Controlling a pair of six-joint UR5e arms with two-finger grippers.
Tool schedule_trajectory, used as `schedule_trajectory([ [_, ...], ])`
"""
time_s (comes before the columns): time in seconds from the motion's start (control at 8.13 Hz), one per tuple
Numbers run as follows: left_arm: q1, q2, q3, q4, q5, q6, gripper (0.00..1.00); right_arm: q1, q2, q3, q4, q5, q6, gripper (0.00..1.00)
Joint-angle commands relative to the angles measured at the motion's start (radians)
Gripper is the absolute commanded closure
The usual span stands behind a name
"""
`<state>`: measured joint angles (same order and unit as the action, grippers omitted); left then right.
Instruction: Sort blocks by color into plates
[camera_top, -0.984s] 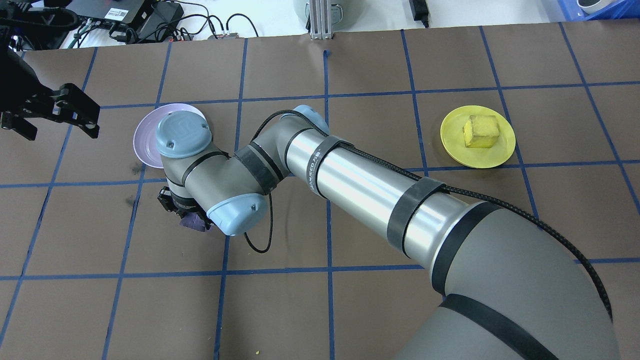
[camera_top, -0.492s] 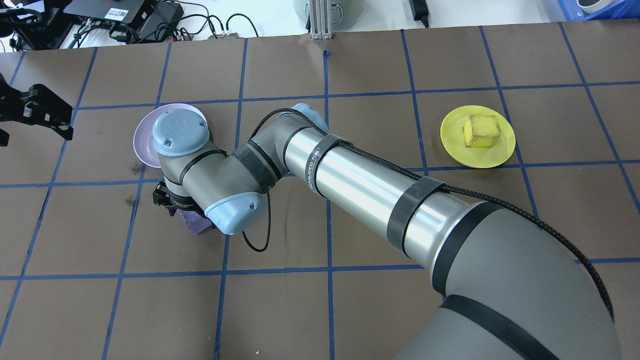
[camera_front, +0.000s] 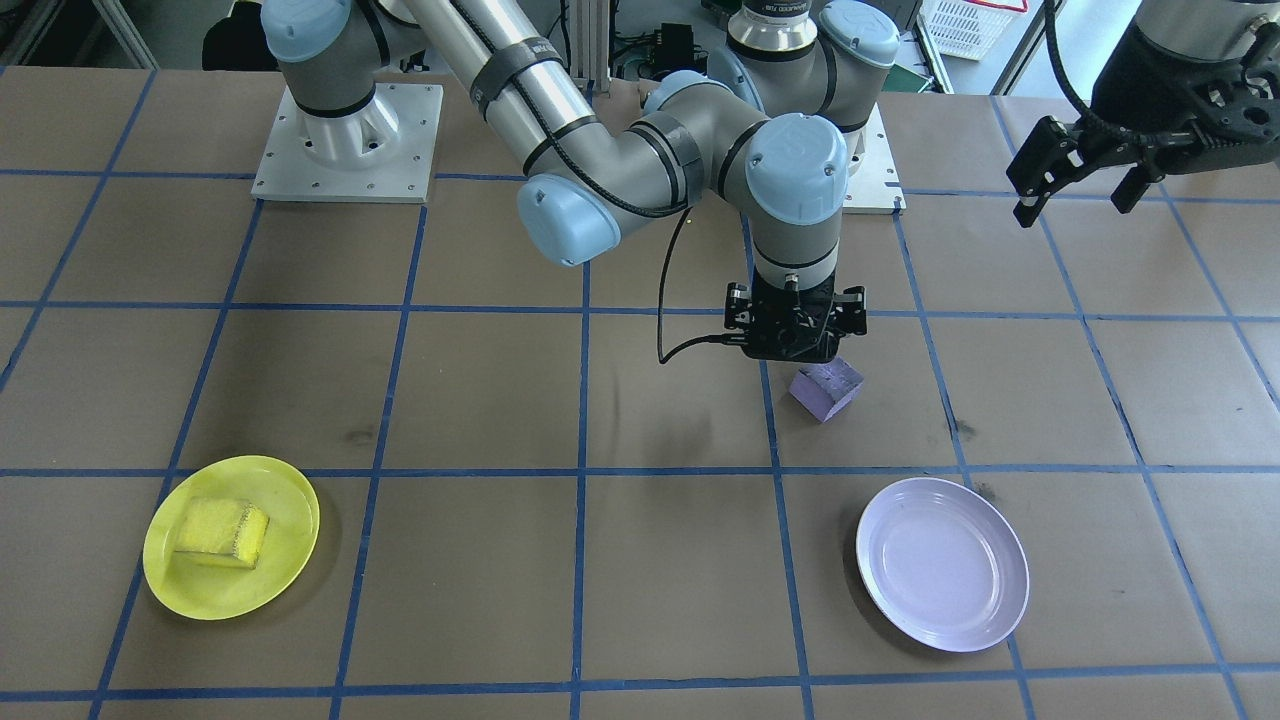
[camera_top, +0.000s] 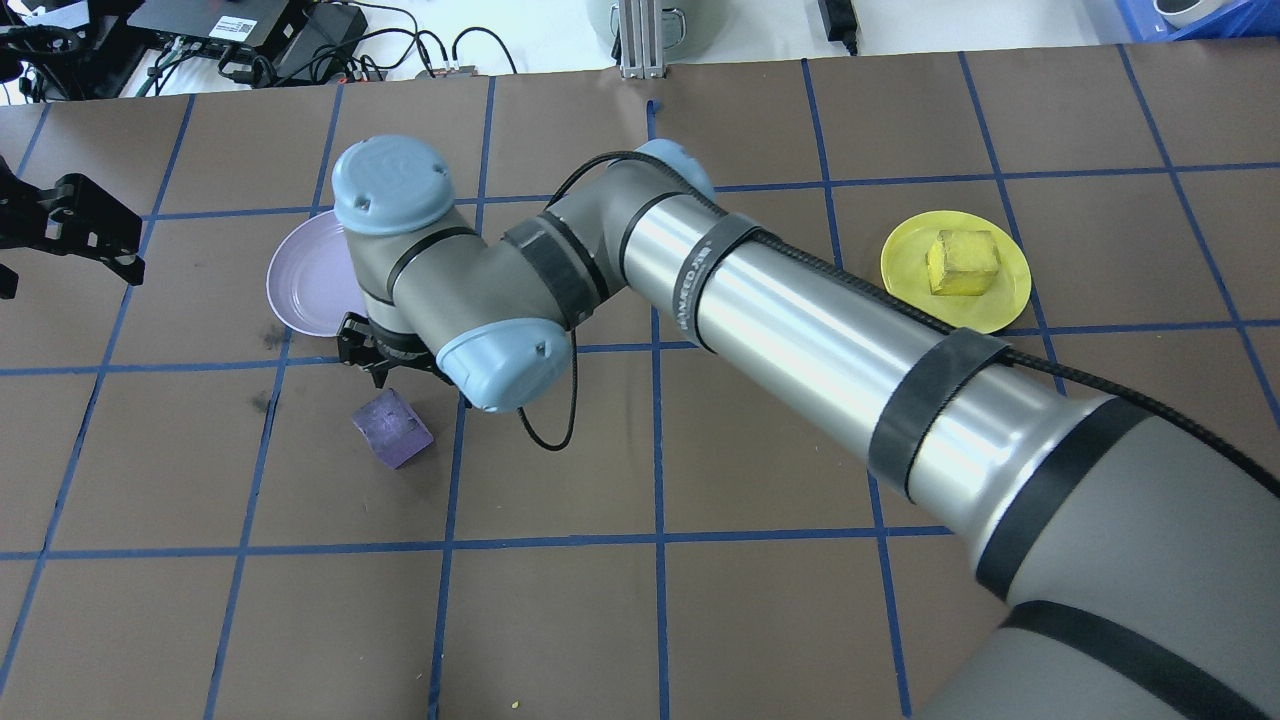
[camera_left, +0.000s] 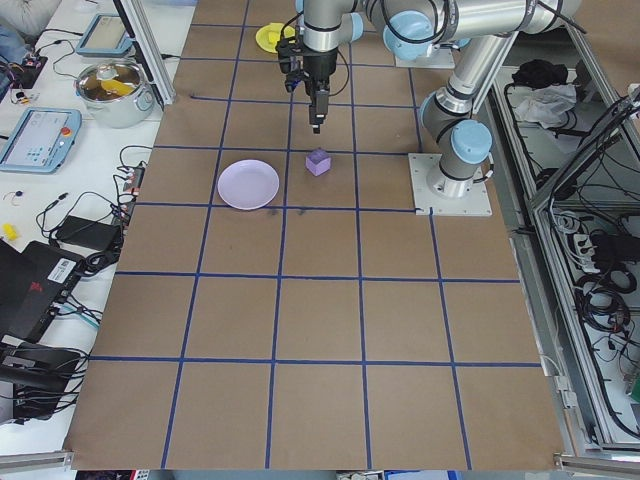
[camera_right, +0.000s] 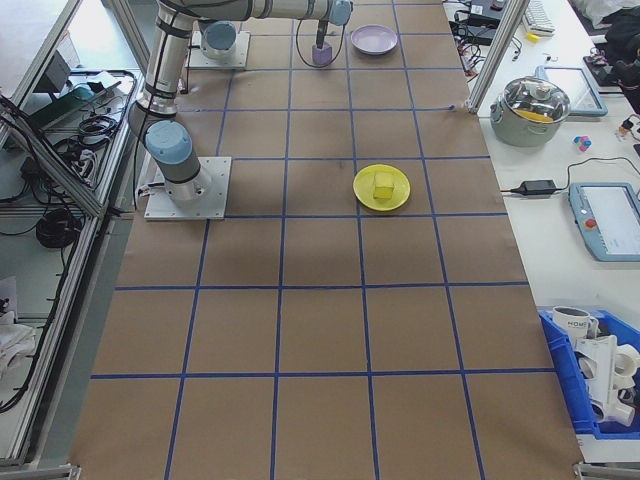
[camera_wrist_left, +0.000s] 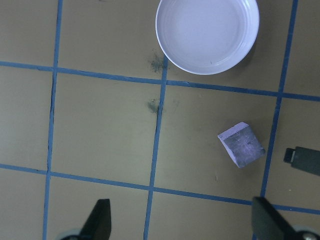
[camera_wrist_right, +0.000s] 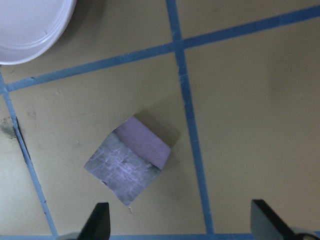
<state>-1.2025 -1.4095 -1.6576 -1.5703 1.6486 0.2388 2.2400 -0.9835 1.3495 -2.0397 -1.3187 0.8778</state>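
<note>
Purple block on the table, right claw poised above it

Your right gripper (camera_front: 797, 345) hangs spread wide and empty, and the small rough purple foam cube (camera_front: 826, 389) sits on the brown table (camera_front: 640, 560) just below it, a touch off to one side, turned diagonal to the blue grid lines, so your fingers meet corners unless you rotate. The pale lavender round plastic plate (camera_front: 942, 562) lies near, beyond the cube. Your left gripper (camera_front: 1085, 168) waits released, farther off. The yellow foam cube (camera_front: 222, 532) already rests in the bright yellow plate (camera_front: 290, 500).
</note>
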Motion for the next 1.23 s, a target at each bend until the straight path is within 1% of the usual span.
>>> schedule_trajectory([
  [0.0,-0.020,-0.026,-0.002,-0.008,-0.020,-0.021,0.00,-0.129,-0.098,0.010,0.194,-0.010,-0.249,0.00],
  [0.12,-0.031,-0.042,-0.007,-0.002,-0.027,-0.071,0.00,-0.184,-0.136,0.013,0.266,-0.022,-0.351,0.00],
  [0.25,-0.040,-0.066,-0.017,0.019,-0.068,-0.164,0.00,-0.232,-0.159,0.014,0.315,-0.057,-0.443,0.00],
  [0.37,-0.048,-0.109,-0.022,0.032,-0.114,-0.276,0.00,-0.279,-0.190,0.014,0.360,-0.109,-0.544,0.00],
  [0.49,-0.055,-0.127,-0.022,0.032,-0.131,-0.371,0.00,-0.337,-0.219,0.014,0.396,-0.152,-0.647,0.00],
  [0.61,-0.074,-0.143,-0.028,0.032,-0.130,-0.416,0.05,-0.403,-0.248,0.014,0.427,-0.162,-0.733,0.00],
  [0.74,-0.087,-0.193,-0.049,0.064,-0.128,-0.436,0.07,-0.471,-0.276,0.014,0.441,-0.171,-0.825,0.00],
  [0.86,-0.092,-0.222,-0.062,0.113,-0.128,-0.423,0.07,-0.537,-0.309,0.014,0.443,-0.198,-0.903,0.00],
  [0.98,-0.089,-0.232,-0.065,0.140,-0.121,-0.424,0.06,-0.592,-0.352,0.017,0.443,-0.227,-0.995,0.00],
  [1.11,-0.089,-0.256,-0.068,0.148,-0.115,-0.444,0.05,-0.630,-0.391,0.025,0.484,-0.231,-1.045,0.00],
])
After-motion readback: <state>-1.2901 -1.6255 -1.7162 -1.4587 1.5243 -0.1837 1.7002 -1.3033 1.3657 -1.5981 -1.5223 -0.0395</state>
